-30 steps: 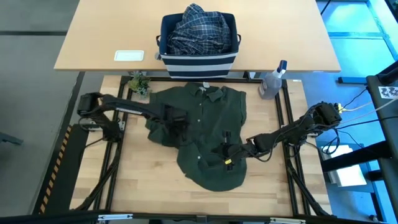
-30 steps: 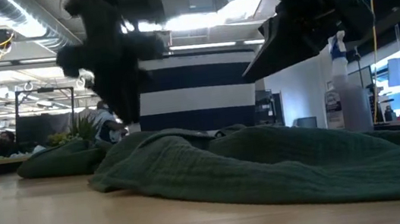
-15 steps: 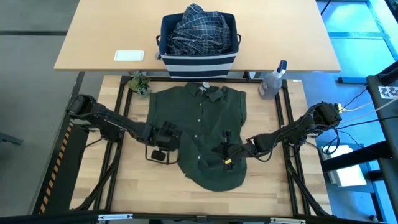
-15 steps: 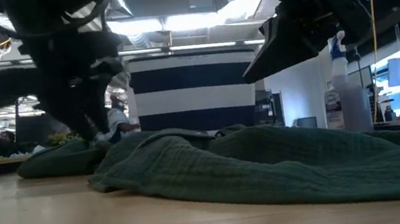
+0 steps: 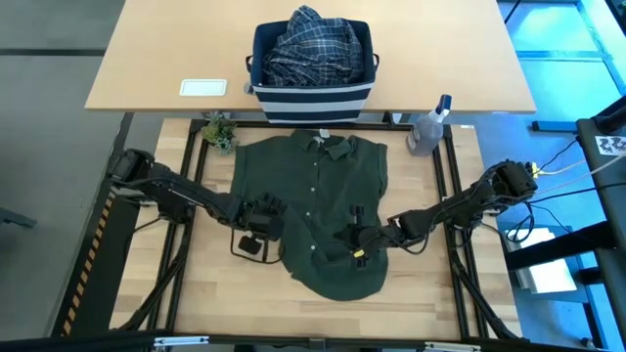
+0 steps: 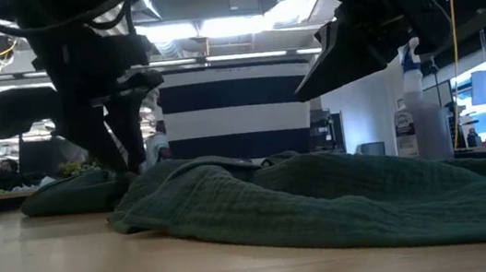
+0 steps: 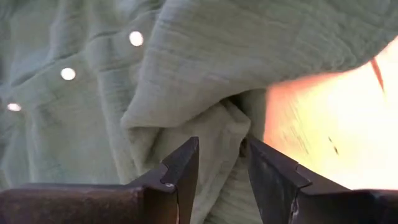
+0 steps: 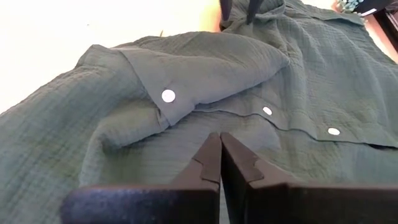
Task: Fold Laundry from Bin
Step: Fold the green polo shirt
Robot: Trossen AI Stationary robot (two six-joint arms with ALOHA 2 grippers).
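1. The dark olive-green garment, a buttoned shirt, lies spread on the lower wooden table. Its collar points toward the bin and its rounded hem is nearest the table's front edge.
2. The left gripper sits low at the shirt's left edge, about halfway down the garment. In the left wrist view its fingers stand partly spread with a bunched fold of the green cloth between them. I cannot tell whether they actually pinch it.
3. The right gripper hovers above the lower right part of the shirt, near the button placket. In the right wrist view its fingers are pressed together, tips well above the cloth with nothing caught between them. White buttons show on a turned-over flap just ahead.
4. Farther back, a small green plant stands near the shirt's left shoulder, and a clear spray bottle stands at the right rear corner.
5. Beyond, on the lighter upper table, stands the navy bin with white stripes. The blue-and-white plaid shirt is heaped inside it. A white card lies to the bin's left.
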